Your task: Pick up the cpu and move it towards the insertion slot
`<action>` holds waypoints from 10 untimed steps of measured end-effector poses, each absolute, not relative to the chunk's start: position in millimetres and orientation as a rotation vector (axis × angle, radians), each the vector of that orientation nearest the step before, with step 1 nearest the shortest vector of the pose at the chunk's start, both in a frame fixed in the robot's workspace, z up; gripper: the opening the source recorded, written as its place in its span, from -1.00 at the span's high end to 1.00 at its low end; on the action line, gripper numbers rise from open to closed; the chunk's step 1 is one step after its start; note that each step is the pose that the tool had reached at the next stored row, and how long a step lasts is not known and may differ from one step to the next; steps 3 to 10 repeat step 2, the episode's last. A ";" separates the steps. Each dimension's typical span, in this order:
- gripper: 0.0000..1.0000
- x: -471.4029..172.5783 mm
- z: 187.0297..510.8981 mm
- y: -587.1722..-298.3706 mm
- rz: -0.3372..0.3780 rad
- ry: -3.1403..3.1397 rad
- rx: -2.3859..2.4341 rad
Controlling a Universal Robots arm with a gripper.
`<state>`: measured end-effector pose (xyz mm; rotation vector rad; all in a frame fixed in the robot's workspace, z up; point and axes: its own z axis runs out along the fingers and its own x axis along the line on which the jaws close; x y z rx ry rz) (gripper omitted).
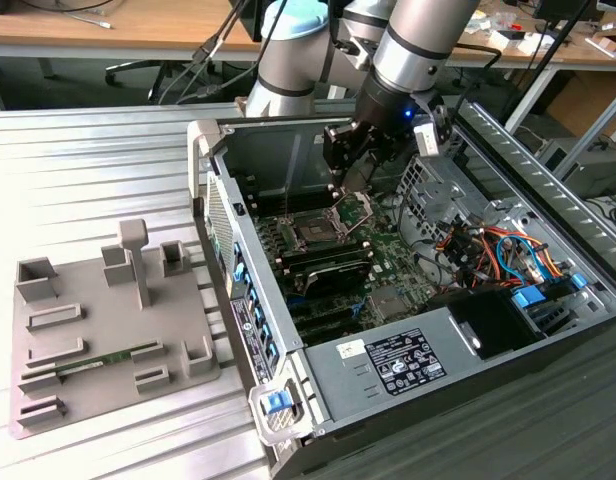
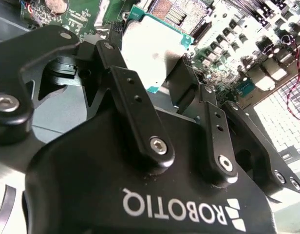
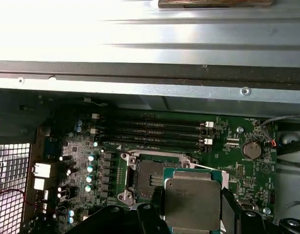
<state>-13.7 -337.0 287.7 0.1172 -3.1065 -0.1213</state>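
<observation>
Gripping the flat square silvery-topped cpu (image 3: 193,202) by opposite edges, black end effector (image 3: 191,214) hangs above the square black insertion slot (image 3: 149,179), cpu overlapping its 4 o'clock corner.

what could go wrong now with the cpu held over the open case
The gripper holds the cpu by its edges above the motherboard, so a slip could drop it onto the insertion slot or nearby components. In the first wrist view the cpu sits off to one side of the slot, so lowering from here might miss the socket or catch its metal frame.

Silvery cpu (image 3: 193,202) held w/ edge overlapping open black insertion slot (image 3: 149,179).
</observation>
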 end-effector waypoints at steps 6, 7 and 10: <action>-0.10 -13.7 287.7 -336.9 -0.121 -3.107 0.117; -0.10 -13.7 287.7 -336.9 -0.121 -3.107 0.117; -0.10 -13.7 287.7 -336.9 -0.121 -3.107 0.117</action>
